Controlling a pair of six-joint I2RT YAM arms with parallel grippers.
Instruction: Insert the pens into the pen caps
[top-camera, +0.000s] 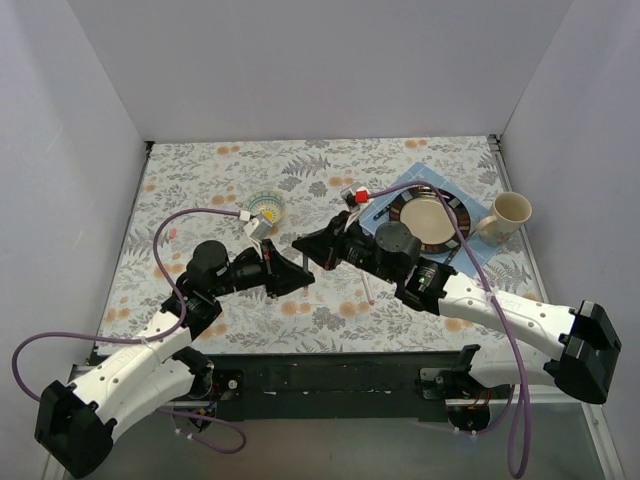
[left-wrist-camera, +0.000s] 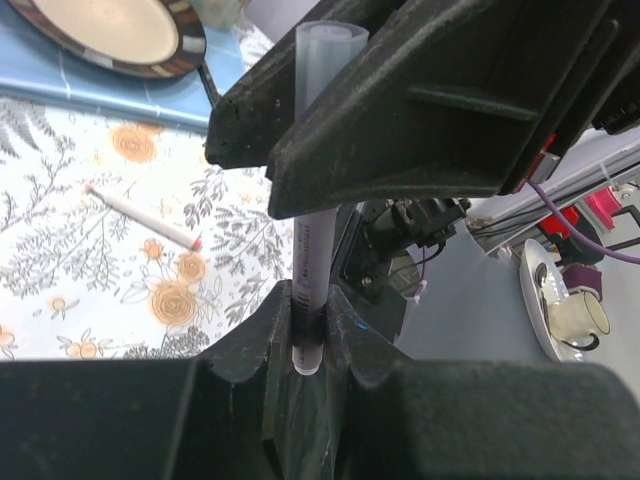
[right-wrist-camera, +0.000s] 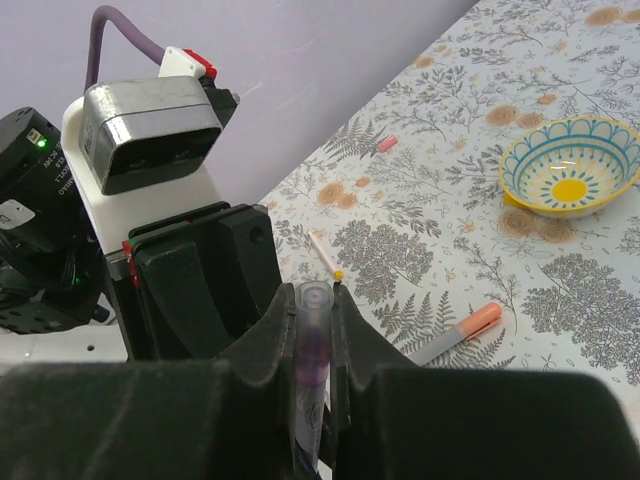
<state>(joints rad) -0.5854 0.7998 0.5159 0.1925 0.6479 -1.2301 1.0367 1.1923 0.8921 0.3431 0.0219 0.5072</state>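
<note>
My left gripper (left-wrist-camera: 308, 305) is shut on the lower end of a purple-grey pen (left-wrist-camera: 318, 250). The pen's barrel runs straight up between the fingers of my right gripper (right-wrist-camera: 314, 300). That gripper is shut on a translucent purplish pen cap (right-wrist-camera: 312, 335), which sits over the pen's other end. In the top view the two grippers, left (top-camera: 298, 272) and right (top-camera: 306, 246), meet tip to tip above the table's middle, with the pen showing between them. An orange-capped pen (right-wrist-camera: 455, 335) and a white pen with a yellow tip (right-wrist-camera: 325, 255) lie on the cloth. A pink cap (right-wrist-camera: 386, 143) lies farther off.
A blue-and-yellow bowl (top-camera: 266, 207) stands left of centre. A brown-rimmed plate (top-camera: 428, 218) sits on a blue mat (top-camera: 400, 185), with a cream mug (top-camera: 508, 213) to its right. A white pen with a red tip (left-wrist-camera: 145, 218) lies on the floral cloth.
</note>
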